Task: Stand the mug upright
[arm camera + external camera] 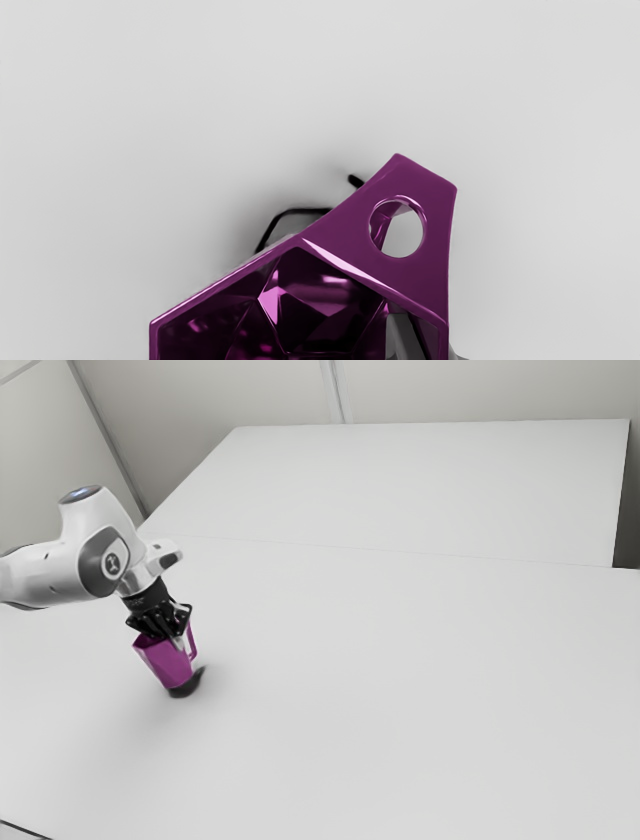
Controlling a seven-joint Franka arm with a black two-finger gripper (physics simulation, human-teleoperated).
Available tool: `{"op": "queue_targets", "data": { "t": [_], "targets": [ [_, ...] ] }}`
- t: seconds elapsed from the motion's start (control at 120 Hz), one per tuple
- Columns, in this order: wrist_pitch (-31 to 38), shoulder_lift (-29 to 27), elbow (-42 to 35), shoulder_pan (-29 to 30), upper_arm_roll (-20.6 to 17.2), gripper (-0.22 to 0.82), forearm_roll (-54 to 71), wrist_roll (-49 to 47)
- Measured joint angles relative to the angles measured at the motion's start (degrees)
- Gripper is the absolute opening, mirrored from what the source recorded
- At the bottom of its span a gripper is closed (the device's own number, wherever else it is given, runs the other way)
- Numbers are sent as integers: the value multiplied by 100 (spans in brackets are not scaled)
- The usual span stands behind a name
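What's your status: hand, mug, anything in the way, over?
Hand at the mug, grip unclear. Mug mouth up, roughly upright; contact with table unconfirmed. No obstacle seen, over.

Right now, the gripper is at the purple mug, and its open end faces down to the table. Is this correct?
Not the open end: the wrist view looks into it, so it faces up, away from the table. The gripper is indeed at the purple mug.

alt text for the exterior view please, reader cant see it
A tilted purple mug, mouth upward, is at the black gripper of a white Franka arm, which reaches in from the exterior view's left over a white table.
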Motion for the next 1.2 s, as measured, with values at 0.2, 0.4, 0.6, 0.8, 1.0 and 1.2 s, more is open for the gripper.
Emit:
{"op": "queue_targets", "data": {
  "t": [0.2, 0.4, 0.6, 0.8, 1.0, 1.2],
  "targets": [
    [12, 94, -20, -171, 8, -18, 161, -676],
    [10, 152, -38, -283, 8, -18, 337, -1203],
    [-10, 318, -3, -310, 4, -18, 494, -1601],
    [-42, 457, 37, -395, 9, -18, 644, -1900],
    [-72, 492, 57, -495, 20, 20, 715, -2082],
    [-355, 485, 237, -453, 79, 45, 684, -2187]
  ]
}}
